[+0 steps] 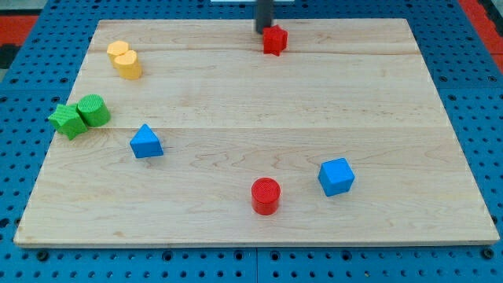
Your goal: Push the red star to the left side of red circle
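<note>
1. The red circle [266,195], nearest the view's bottom edge, is seen just left of the blue cube [336,176].
2. The red star [274,39] is found well apart, near the view's top.
3. My tip [263,30], a bare rod with nothing held, is placed touching or just beside the star's upper left.
4. The approach is judged complete; a push down the board, ending left of the circle, is called for.

Single camera, no second view to overlap. It sits above the desk [259,102] on its near long side, looking down and across at a moderate tilt, so the far edge reads shorter than the near one. Mid range: the whole wooden top fits, with blue pegboard [471,94] showing round all four edges. The rod enters at the view's top and is cropped there.
</note>
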Controlling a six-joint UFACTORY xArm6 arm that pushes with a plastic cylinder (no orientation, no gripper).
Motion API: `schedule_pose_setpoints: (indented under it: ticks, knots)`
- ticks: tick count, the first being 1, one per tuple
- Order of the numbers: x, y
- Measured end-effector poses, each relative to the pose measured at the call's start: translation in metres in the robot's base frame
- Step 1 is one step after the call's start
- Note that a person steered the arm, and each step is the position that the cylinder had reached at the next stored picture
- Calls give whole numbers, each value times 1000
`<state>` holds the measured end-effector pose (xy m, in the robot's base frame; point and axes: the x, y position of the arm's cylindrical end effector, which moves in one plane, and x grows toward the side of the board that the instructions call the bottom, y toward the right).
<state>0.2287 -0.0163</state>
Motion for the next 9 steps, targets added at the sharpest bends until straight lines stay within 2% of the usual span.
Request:
schedule_pose_setpoints:
  ticks: [1,2,5,8,9]
  knots:
    - [41,-44]
    - [66,-64]
    - [67,-64]
    - [87,-54]
    - [57,-50]
